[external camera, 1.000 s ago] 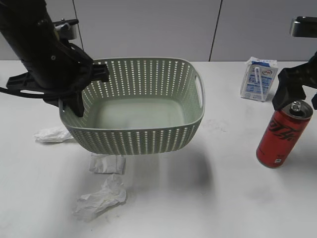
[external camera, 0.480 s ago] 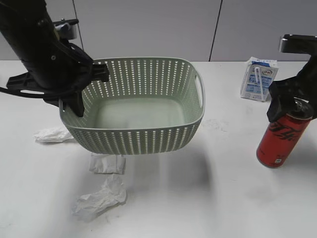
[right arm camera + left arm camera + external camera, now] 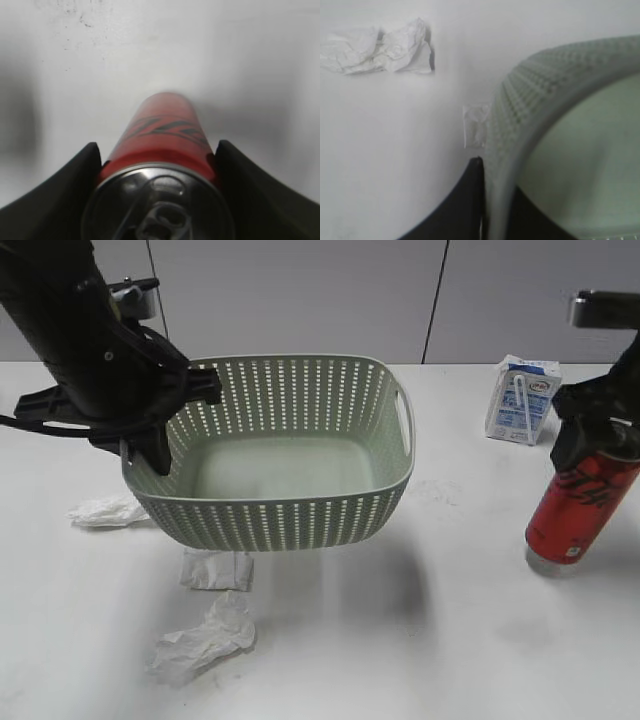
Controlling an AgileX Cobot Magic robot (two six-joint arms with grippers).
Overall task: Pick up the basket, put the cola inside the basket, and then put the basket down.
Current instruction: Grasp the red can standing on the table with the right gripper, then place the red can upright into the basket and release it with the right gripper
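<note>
Right gripper (image 3: pixel 600 435) closed onto cola can (image 3: pixel 580 508) top; can tilted, shifted slightly right, farther from basket (image 3: pixel 275 450).

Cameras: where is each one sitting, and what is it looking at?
Exterior view: sits in front, looks down at a slant across the table; shows both arms, the basket, the cola and a carton.
Left wrist view: sits on the left arm, looks down at the basket rim; the left end effector pinches it.
Right wrist view: sits on the right arm, looks down the cola; the right end effector has a finger each side.
Shared: the exterior and left wrist views both show the crumpled paper.
</note>
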